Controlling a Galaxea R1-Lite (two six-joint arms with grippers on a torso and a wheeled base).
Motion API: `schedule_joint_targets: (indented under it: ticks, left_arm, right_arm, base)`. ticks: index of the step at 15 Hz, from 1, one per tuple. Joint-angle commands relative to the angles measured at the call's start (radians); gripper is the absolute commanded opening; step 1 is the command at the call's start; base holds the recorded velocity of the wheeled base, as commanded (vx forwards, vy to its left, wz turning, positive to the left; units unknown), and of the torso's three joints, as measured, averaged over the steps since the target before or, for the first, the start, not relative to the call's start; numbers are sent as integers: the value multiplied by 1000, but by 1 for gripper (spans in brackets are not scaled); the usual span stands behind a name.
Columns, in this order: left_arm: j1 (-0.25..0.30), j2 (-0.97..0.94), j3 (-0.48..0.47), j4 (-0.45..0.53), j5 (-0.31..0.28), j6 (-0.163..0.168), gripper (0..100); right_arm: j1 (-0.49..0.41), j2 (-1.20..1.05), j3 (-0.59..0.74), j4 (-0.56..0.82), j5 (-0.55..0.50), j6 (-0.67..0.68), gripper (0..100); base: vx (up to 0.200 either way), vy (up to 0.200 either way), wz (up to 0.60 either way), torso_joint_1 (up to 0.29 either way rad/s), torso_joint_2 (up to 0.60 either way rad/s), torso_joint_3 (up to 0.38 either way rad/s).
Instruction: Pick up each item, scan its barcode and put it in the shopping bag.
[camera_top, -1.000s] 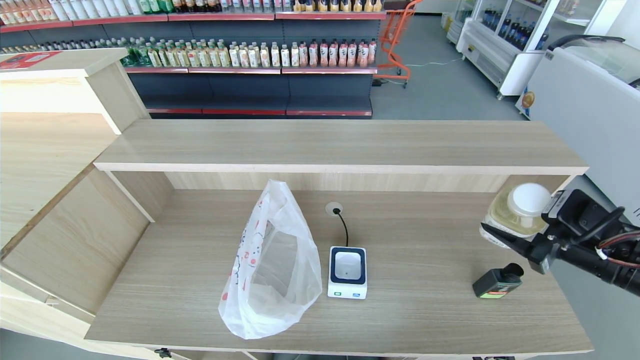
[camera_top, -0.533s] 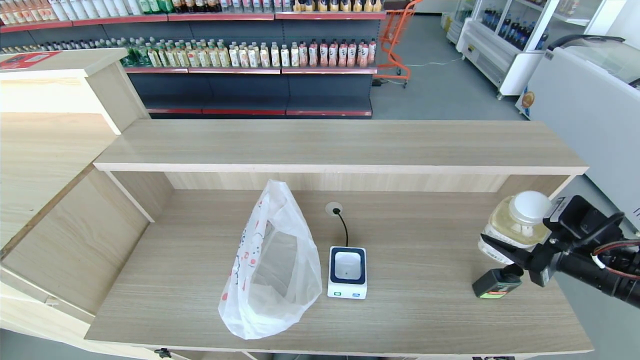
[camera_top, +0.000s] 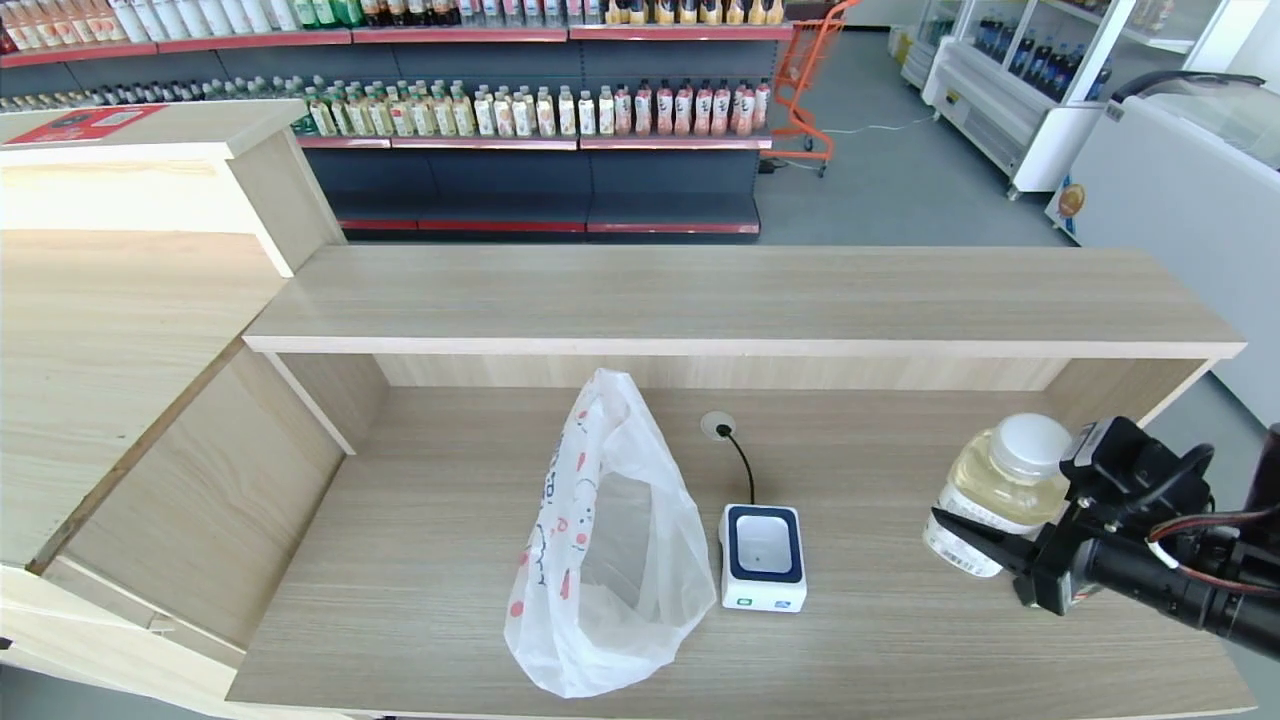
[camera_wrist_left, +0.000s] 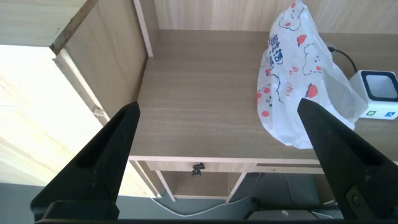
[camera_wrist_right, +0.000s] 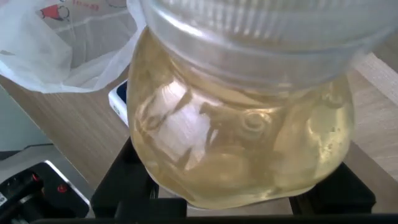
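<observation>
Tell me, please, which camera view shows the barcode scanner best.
The head view: the barcode scanner sits whole on the counter, window up, beside the shopping bag. The left wrist view catches it at the picture's edge; the right wrist view shows a corner behind the bottle.

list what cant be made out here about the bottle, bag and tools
Right tool, far finger: head view, behind the bottle.
Scanner: right wrist view, mostly behind the bottle.
Shopping bag, bottom: head view, folded plastic blurs what lies inside.
Bottle's label print: head view, too small.
</observation>
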Motion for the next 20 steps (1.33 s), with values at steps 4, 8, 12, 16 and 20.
schedule_joint_targets:
  ticks: [4, 8, 12, 16, 20]
  left_arm:
    - [0, 0, 0, -1, 0, 0, 100]
    - [0, 0, 0, -1, 0, 0, 100]
    - [0, 0, 0, 1, 0, 0, 100]
    - [0, 0, 0, -1, 0, 0, 100]
    - [0, 0, 0, -1, 0, 0, 100]
  right_arm:
    - [5, 260, -24, -171, 3, -2, 0]
    - [35, 545, -61, -499, 47, -40, 0]
    - [61, 636, -106, -521, 187, -136, 0]
    - [101, 702, -244, -521, 242, -208, 0]
    - [98, 788, -314, -521, 303, -301, 0]
  base:
    - [0, 0, 0, 0, 0, 0]
    - [0, 0, 0, 0, 0, 0]
    - [0, 0, 0, 0, 0, 0]
    - [0, 0, 0, 0, 0, 0]
    - [0, 0, 0, 0, 0, 0]
